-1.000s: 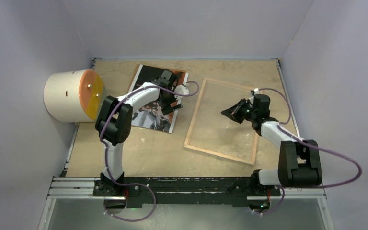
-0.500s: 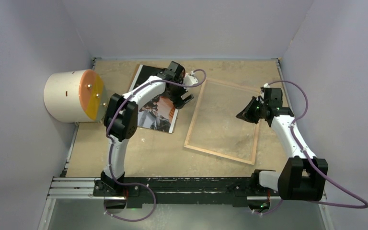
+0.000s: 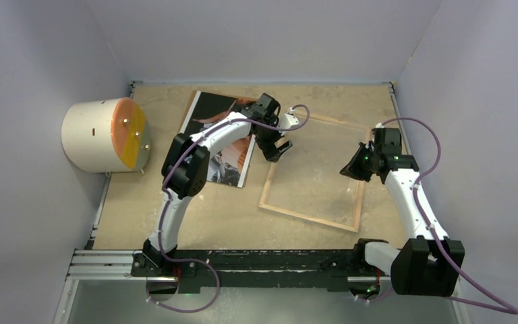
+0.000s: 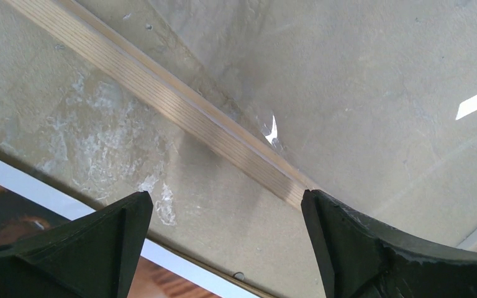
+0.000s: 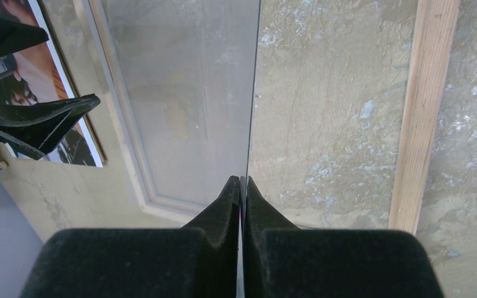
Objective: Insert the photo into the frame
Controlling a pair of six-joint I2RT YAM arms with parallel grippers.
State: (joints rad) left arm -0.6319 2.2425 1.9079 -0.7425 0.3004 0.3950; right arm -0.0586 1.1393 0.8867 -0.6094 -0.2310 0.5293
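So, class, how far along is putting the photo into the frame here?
Done: the frame lies wood side up. In hand: the right fingers pinch what looks like the edge of its clear pane; the left fingers hang open above the frame's left rail. Left: the photo lies beside the frame, not yet inside.

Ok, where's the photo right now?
In the top view the photo lies flat on the far left of the table, between the cream cylinder and the frame.
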